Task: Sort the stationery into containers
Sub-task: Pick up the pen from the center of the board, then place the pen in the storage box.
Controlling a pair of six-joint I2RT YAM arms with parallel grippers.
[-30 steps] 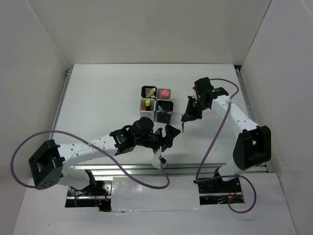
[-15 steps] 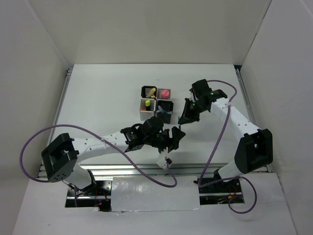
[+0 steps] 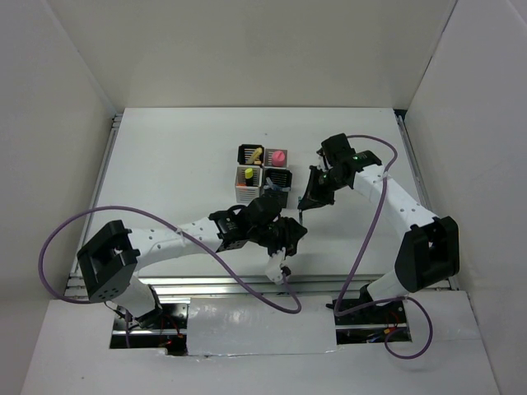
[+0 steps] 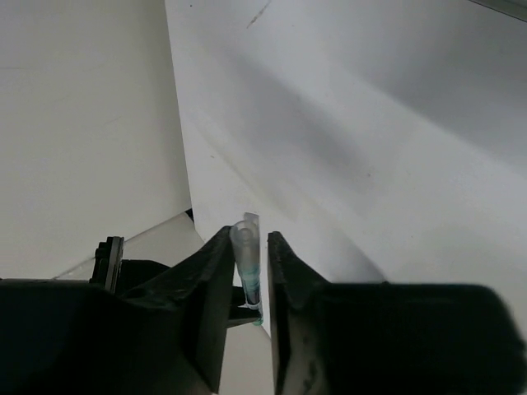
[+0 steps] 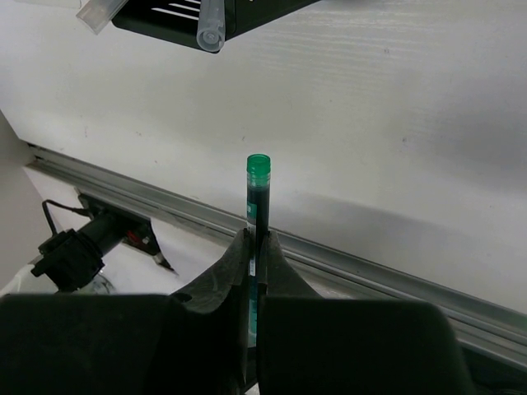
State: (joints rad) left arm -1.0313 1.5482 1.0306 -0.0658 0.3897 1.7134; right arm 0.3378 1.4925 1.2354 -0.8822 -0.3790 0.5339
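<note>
My left gripper (image 3: 286, 232) is just closing on the clear end of a green-capped pen (image 4: 247, 265), and my right gripper (image 3: 308, 200) is pinched tight on the same pen (image 5: 258, 193), gripping its lower part so most of the barrel stands proud. The pen is held above the worktop (image 3: 165, 164), not in a container yet. Seen from above, the four cups (image 3: 240, 152) sit at centre. The left gripper is at about 6 o'clock of them and the right at about 4 o'clock, the two near each other.

My worry is the passing of this pen from my right gripper to my left. With both arms in together, the grippers could knock. The near black cup already holds at least one pen (image 5: 211, 25) leaning outward, so a newcomer may catch on it, or on the rim, and tip out when released.
</note>
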